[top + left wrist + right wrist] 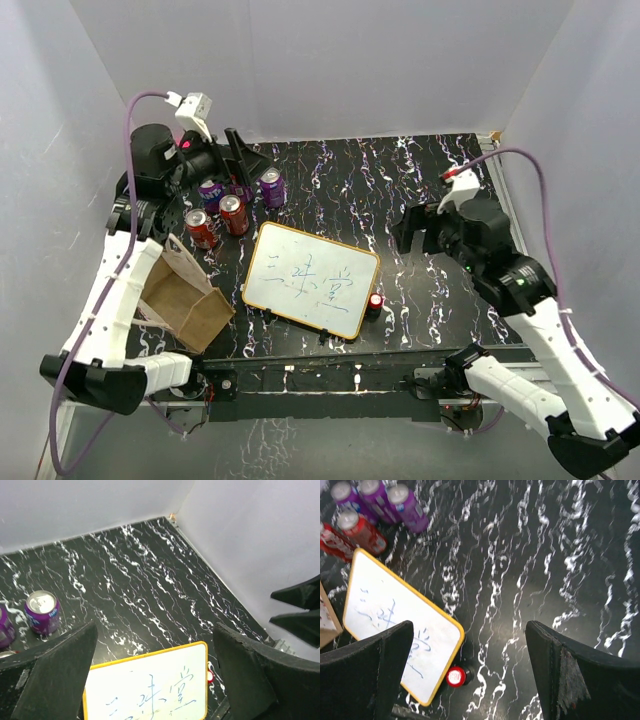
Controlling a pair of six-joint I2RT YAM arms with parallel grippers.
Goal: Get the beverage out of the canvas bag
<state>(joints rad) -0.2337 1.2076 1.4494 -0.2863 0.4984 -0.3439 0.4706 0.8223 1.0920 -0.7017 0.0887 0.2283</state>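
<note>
The canvas bag (pixel 190 300) sits at the near left edge of the bench (pixel 400 180), leaning, with its mouth open upward. It is well apart from the left pincer (pixel 155 630), which hangs over the far left corner with fingers spread wide and nothing between them. Well below the pincer stand the drinks: a purple can (pixel 42 611) upright, more purple ones, and two red cans (pixel 234 214) crowded together.

From that layout, the step in hand looks like the let-go and retreat. The fingers are already clear above the can tops, so they can swing away without toppling the cluster. The whiteboard (pixel 310 280) lies just right of the bag, so any return should come from above. Whether the bag holds another drink I cannot tell. The right pincer (pixel 470 625) is also wide open and empty.
</note>
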